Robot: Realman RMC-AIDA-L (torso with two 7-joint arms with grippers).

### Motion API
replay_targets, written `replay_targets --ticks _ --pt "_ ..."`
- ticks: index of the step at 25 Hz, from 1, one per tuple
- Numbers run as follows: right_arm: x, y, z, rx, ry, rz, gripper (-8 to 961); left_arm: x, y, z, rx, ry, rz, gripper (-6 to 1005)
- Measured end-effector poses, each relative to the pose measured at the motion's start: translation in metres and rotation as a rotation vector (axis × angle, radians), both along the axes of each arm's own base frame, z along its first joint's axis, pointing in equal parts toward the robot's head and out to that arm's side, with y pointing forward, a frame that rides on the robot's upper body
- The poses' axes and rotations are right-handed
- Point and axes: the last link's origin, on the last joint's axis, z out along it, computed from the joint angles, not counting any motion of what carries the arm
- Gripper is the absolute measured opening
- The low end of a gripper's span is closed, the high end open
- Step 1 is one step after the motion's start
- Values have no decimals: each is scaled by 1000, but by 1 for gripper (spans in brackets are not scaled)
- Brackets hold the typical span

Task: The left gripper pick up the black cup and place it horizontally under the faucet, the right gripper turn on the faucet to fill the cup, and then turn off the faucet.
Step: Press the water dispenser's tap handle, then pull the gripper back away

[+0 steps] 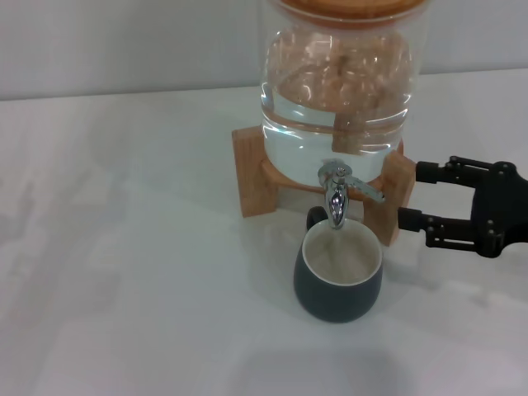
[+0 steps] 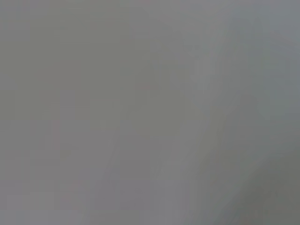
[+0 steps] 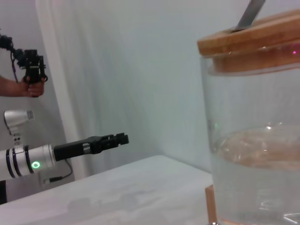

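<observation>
Cup [image 1: 338, 276] sits upright on the bench [image 1: 132, 272], right under the faucet [image 1: 337, 194], with its cream inside showing and the spout pointing straight down into its mouth. Whether water is running I cannot tell. The faucet's thin lever sticks out to the right, slightly toward the near side, and that is the relation to watch: its free end points at the right tool [image 1: 412, 196].

That right tool hangs just right of the wooden stand [image 1: 256, 177], its two long black fingers spread open, gripping nothing, aimed leftward at the lever. The far finger lines up close to lever height; the near one sits lower, beside the stand's right leg. So the lever lies to the tool's left, near but not touching, its long axis running roughly along the fingers' own line.

The left tool [image 3: 110, 140] is out of the head view; the right wrist view shows it well away from the dispenser [image 1: 338, 91], parked, fingers seemingly together. By my reading, the next move is the right tool's, on that lever.
</observation>
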Motion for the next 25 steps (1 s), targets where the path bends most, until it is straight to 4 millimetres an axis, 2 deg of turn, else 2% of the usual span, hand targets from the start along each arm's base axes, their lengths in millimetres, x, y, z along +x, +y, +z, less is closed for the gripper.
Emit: replay_targets --ticks 17,25 --pt "-3 -2 -10 -26 2 -1 764 1 -1 0 1 -3 -7 518" --pt "-6 -2 -8 -19 -3 -1 763 2 -1 -2 -5 -8 -12 518"
